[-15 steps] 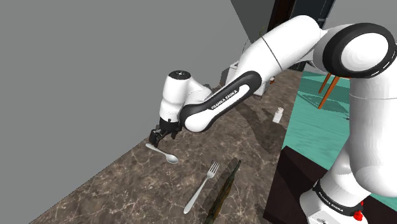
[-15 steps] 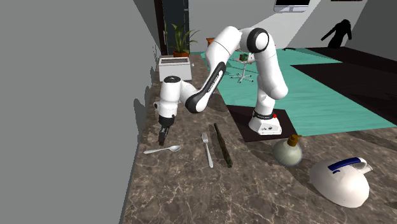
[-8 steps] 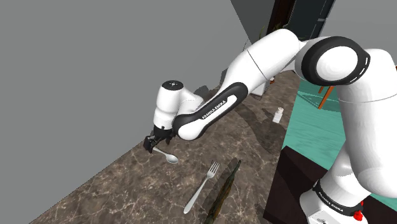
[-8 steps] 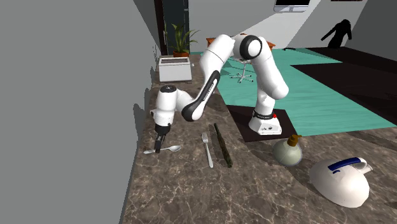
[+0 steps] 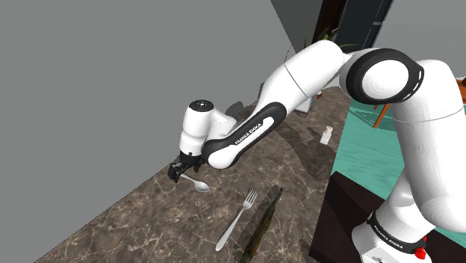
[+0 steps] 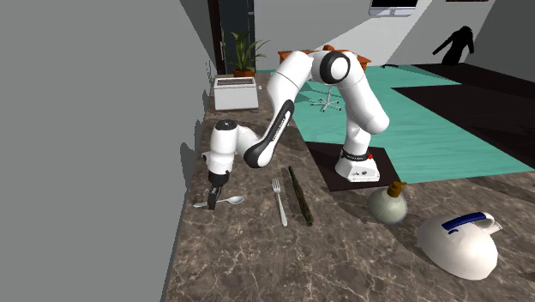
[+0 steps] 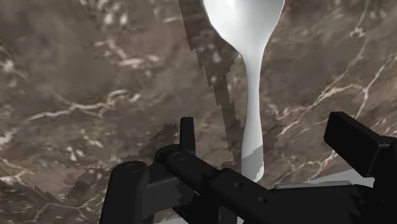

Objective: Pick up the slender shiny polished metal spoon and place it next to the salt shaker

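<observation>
A slender pale silvery spoon lies flat on the brown marble counter close to the grey wall. My gripper is down at the handle end, its fingers open. Seen from the wrist, the spoon runs from its bowl, far from the hand, down to the handle tip between the fingers of my gripper, with gaps on both sides. The second exterior view has the gripper low over the handle of the spoon. The small white salt shaker stands far off along the counter, nearer the stand.
A fork and a long dark utensil lie beside the spoon. A round bottle and a white domed object with a blue handle sit on the counter's other side. A white box stands at its far end.
The gripper has moved towards the wall and come down over the spoon's handle end. The spoon has not moved.
</observation>
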### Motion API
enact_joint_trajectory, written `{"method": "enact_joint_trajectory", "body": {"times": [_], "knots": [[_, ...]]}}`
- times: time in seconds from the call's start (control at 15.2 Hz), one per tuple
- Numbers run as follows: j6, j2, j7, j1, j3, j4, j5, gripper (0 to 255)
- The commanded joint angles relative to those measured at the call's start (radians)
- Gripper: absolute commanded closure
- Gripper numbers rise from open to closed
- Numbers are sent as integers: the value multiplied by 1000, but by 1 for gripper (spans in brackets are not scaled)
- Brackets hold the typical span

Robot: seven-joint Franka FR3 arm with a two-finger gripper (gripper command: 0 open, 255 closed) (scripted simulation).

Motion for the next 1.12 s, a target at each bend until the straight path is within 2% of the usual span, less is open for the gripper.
{"method": "enact_joint_trajectory", "body": {"times": [0.0,0.07,0.13,0.73,1.06], "knots": [[0,0,0,0,0,0,0,0],[0,0,0,0,0,0,0,0],[0,0,0,0,0,0,0,255],[0,0,0,0,0,0,0,255],[-45,-45,-16,-15,21,0,22,255]]}}
